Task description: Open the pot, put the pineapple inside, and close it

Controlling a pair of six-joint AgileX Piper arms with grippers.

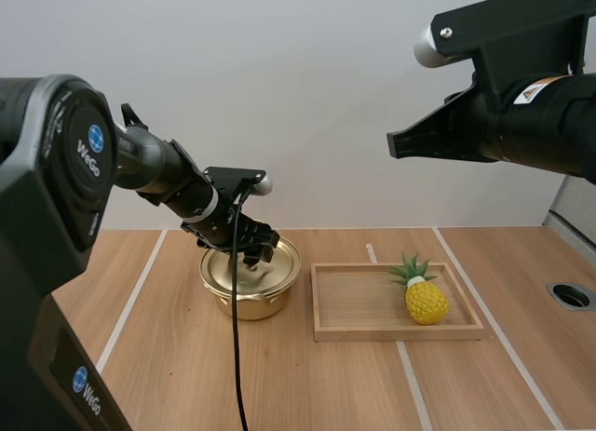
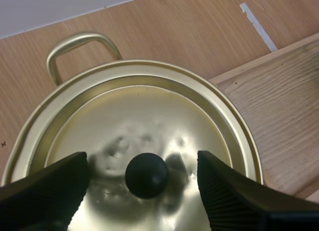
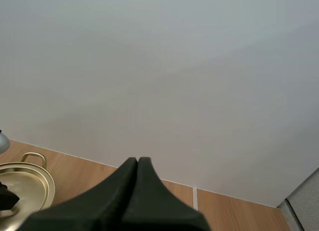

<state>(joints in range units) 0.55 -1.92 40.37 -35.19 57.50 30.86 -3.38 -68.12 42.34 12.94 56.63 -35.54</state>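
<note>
A gold pot (image 1: 251,280) stands on the table with its lid (image 2: 144,126) on. My left gripper (image 1: 251,254) hangs just over the lid, open, its fingers (image 2: 50,183) standing to either side of the black knob (image 2: 146,175) without touching it. A yellow pineapple (image 1: 425,297) with a green crown lies at the right end of a wooden tray (image 1: 354,305), to the right of the pot. My right gripper (image 3: 138,163) is raised high above the table, shut on nothing, its fingers together as one dark wedge; the tray shows below it.
The tray (image 2: 279,116) sits right beside the pot. White tape lines (image 1: 135,296) cross the wooden table. A round grommet hole (image 1: 570,295) is at the table's far right edge.
</note>
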